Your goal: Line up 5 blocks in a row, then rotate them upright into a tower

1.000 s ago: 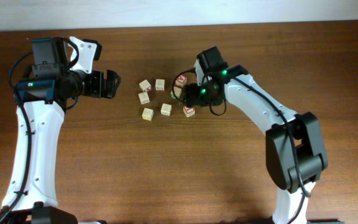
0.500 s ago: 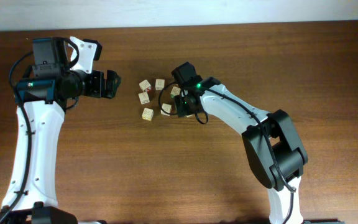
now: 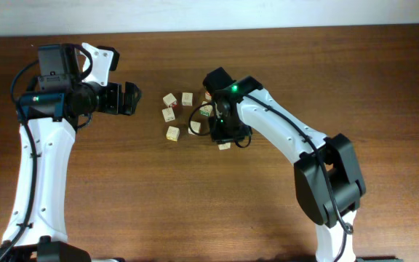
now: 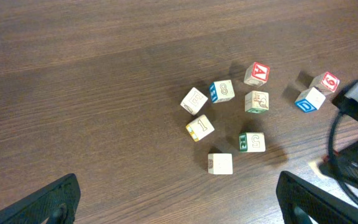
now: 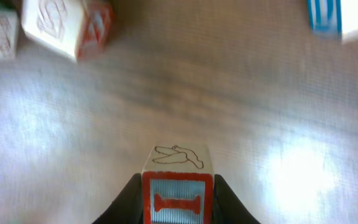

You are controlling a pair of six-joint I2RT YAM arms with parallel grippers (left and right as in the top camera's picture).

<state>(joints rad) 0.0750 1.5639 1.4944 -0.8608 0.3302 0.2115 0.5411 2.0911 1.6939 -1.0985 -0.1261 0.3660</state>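
Right gripper [image 5: 178,208]: fingers clenched on the red-framed block [image 5: 178,200], one finger against each side; bird outline on the block's upper face. Blue-edged block [image 5: 329,15]: beyond the red-framed block, to the right; remaining blocks [image 3: 169,114]: to its left. Left gripper [image 3: 135,99]: released, grasping nothing, farther left of that block.

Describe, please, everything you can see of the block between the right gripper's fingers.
The block is a small pale wooden cube. Its face toward the wrist camera has a red frame around a red letter I on fine blue stripes; the face above carries a thin black outline drawing, perhaps a bird. It sits square between the dark fingers of the right gripper, which touch both sides. It is held clear of the blurred table.
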